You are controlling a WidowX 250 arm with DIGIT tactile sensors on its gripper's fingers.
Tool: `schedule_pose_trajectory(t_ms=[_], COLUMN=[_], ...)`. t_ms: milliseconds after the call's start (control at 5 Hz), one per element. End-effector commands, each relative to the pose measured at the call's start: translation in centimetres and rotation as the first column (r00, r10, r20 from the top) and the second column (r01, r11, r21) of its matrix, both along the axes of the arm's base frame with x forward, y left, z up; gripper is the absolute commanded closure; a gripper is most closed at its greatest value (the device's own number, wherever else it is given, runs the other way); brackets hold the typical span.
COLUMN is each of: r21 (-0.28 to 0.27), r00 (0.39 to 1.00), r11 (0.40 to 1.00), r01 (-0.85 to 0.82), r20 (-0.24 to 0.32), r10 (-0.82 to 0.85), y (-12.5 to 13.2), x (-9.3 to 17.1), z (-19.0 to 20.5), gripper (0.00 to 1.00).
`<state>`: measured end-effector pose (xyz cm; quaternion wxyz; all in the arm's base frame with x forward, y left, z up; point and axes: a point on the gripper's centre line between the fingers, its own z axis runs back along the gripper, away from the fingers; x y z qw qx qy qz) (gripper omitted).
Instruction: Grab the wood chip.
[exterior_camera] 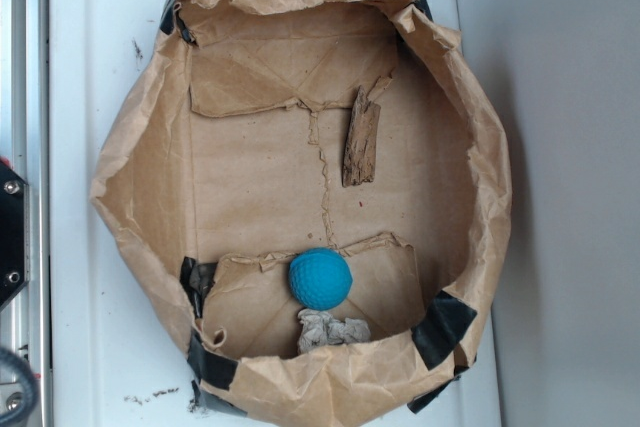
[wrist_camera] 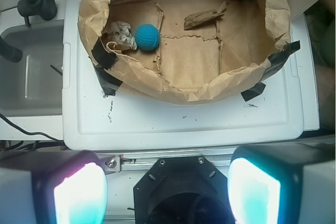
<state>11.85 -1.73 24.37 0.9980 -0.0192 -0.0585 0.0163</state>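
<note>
White plastic lid (exterior_camera: 90,147) sits under a crumpled paper bag (exterior_camera: 140,177) with its sides folded down. Inside the bag, near 1 o'clock, lies the wood chip (exterior_camera: 361,142), flat on the brown floor. It looks light, stiff and rough, so it should not slip. The narrow middle looks like the best place to pinch. A blue ball (exterior_camera: 320,279) sits at 6 o'clock, touching a grey wad (exterior_camera: 330,329). The gripper (wrist_camera: 167,184) is spread wide, holding nothing, well apart from the chip.
</note>
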Motion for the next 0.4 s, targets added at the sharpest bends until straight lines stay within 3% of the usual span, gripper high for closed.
schedule_pose_trajectory(t_ms=[0,200], r21=[0.0,-0.006], r00=[1.0,0.987], r11=[1.0,0.991], r01=[0.0,-0.136], r20=[0.0,0.088], r10=[0.0,0.136], y=[0.0,5.0], x=[0.0,5.0], z=[0.0,5.0], gripper=[0.0,0.0])
